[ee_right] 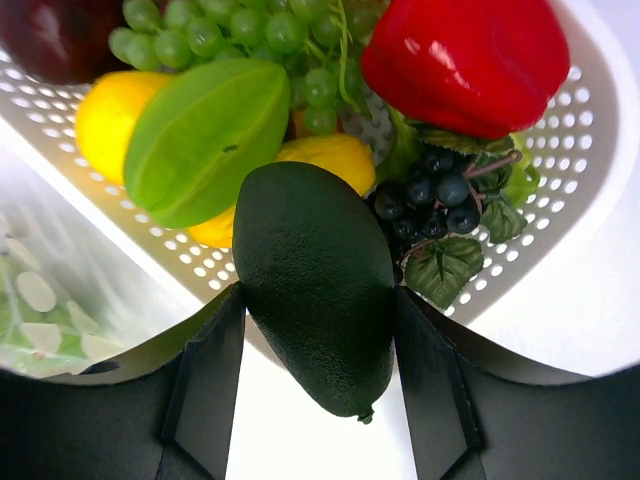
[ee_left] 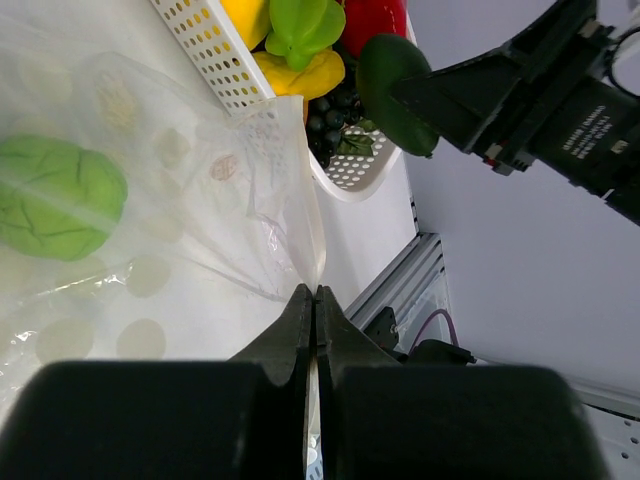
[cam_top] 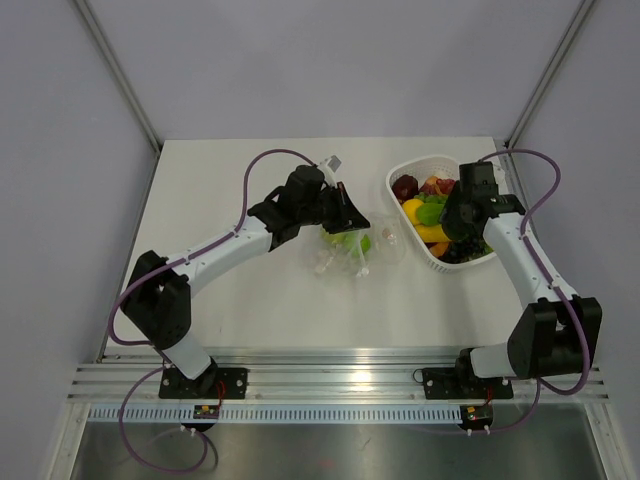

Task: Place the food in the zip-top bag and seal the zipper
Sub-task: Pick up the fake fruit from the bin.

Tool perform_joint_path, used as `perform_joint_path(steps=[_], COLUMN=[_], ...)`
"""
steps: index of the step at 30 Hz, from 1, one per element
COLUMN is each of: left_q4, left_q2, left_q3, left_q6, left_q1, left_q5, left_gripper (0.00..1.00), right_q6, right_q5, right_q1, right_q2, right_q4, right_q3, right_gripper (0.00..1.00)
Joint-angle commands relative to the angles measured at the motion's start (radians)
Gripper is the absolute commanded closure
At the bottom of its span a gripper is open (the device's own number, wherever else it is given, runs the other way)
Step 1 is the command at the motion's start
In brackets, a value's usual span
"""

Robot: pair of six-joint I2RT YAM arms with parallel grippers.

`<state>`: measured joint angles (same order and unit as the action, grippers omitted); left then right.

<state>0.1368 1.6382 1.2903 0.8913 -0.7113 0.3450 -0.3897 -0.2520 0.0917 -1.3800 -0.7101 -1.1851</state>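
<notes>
The clear zip-top bag [cam_top: 350,250] lies mid-table with a light green toy vegetable [ee_left: 55,197] inside. My left gripper [ee_left: 316,292] is shut on the bag's mouth edge [ee_left: 312,235] and holds it up; it shows in the top view too [cam_top: 352,220]. My right gripper [ee_right: 318,310] is shut on a dark green avocado [ee_right: 315,285], above the near rim of the white basket [ee_right: 590,190]. In the basket lie a red pepper [ee_right: 470,60], green grapes [ee_right: 300,40], dark grapes [ee_right: 430,195], a green starfruit [ee_right: 205,135] and yellow fruit [ee_right: 105,110]. The zipper is hard to make out.
The white basket [cam_top: 402,172] stands at the back right, just right of the bag. The aluminium rail [cam_top: 340,370] runs along the near table edge. Grey walls enclose the table on three sides.
</notes>
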Motion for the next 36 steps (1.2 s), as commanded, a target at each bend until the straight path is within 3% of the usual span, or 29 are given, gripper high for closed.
perform_joint_path(steps=[1,6,14,18,20,25,36], left_q4=[-0.055,-0.052,-0.043,-0.046,-0.048,-0.046,-0.048], left_q2=[-0.006,-0.003,-0.009,-0.014,-0.012,-0.012,-0.02], left_q3=[0.015,0.015,0.006,0.006,0.01,0.007,0.004], left_q6=[0.006,0.005,0.003,0.008,0.006,0.005,-0.002], left_q1=[-0.002,-0.002,-0.002,-0.002,-0.002,-0.002,-0.002], left_q5=[0.023,0.028,0.012,0.014,0.012,0.017,0.022], left_gripper=[1.0,1.0,1.0,1.0,1.0,1.0,1.0], right_q6=[-0.037,-0.063,-0.063,-0.058,-0.052,-0.051,-0.046], right_q5=[-0.043,-0.035,0.019,0.042,0.043,0.02,0.014], right_q1=[0.0,0.0,0.0,0.0,0.0,0.0,0.0], right_q2=[-0.017,-0.054,-0.074,-0.076,-0.073,-0.041,0.144], right_q4=[0.075,0.119,0.146,0.147,0.149,0.13,0.032], right_q3=[0.044,0.102,0.136,0.139,0.142,0.142,0.068], right_gripper=[0.69,0.64,0.39,0.36,0.39,0.64,0.7])
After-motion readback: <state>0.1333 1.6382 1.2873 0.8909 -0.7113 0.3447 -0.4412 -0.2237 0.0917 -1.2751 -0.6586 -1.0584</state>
